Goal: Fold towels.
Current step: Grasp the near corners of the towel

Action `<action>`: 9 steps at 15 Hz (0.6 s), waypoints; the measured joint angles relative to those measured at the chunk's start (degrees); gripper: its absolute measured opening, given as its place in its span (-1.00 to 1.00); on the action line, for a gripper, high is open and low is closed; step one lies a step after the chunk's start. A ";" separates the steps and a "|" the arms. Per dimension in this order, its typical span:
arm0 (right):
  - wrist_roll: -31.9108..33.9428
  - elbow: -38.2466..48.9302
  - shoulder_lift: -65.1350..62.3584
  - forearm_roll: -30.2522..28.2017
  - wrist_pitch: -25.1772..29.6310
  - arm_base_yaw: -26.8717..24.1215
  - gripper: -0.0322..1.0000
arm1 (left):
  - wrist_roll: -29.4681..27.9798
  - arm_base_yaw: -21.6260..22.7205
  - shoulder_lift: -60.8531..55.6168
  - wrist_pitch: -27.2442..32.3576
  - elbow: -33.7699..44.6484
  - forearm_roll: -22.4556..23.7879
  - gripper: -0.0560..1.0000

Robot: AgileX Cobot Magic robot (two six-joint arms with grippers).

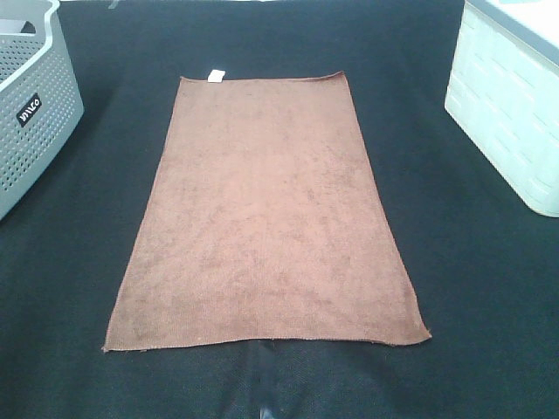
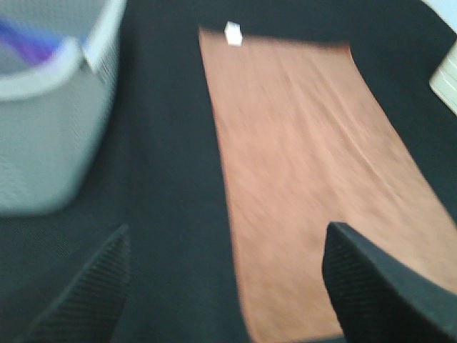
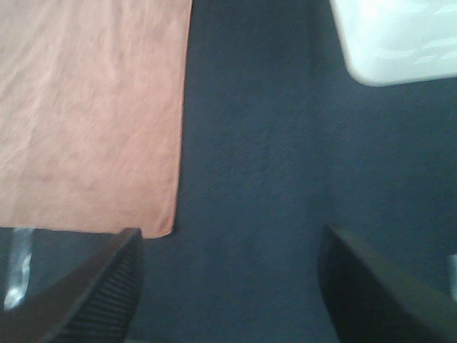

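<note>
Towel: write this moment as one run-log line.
towel: flat, unfolded | left gripper: open, empty | right gripper: open, empty | stage: fold not begun

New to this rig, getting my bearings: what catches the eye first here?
A reddish-brown towel lies flat and unfolded on the dark table, its small white tag at the far edge. A grey perforated basket stands far left, a white bin far right. The left gripper and right gripper are open and empty.

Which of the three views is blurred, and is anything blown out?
Exterior high: sharp and evenly lit, the towel texture readable. Left wrist: smeared throughout, towel and grey basket both soft. Right wrist: mildly soft, the white bin washed out by glare.
</note>
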 joint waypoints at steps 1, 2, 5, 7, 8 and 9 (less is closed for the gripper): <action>0.00 -0.97 4.58 2.12 0.06 0.00 0.34 | 1.15 0.00 5.56 -0.17 0.06 -4.58 0.45; 0.00 -1.43 9.40 4.01 0.06 0.00 0.34 | 3.15 0.00 11.12 -0.29 0.06 -9.45 0.45; -1.72 -1.55 19.88 8.25 0.00 0.00 0.34 | 13.12 0.00 25.55 -0.57 0.11 -20.80 0.45; -4.87 -1.55 27.10 11.52 -2.01 0.00 0.34 | 23.09 0.00 35.70 -0.57 0.17 -31.11 0.45; -6.13 -1.55 30.37 13.12 -3.44 0.00 0.34 | 29.16 0.00 40.79 -0.63 0.17 -36.73 0.45; -6.88 -1.60 33.12 14.67 -4.76 0.00 0.34 | 34.95 0.00 45.55 -0.52 0.00 -41.60 0.45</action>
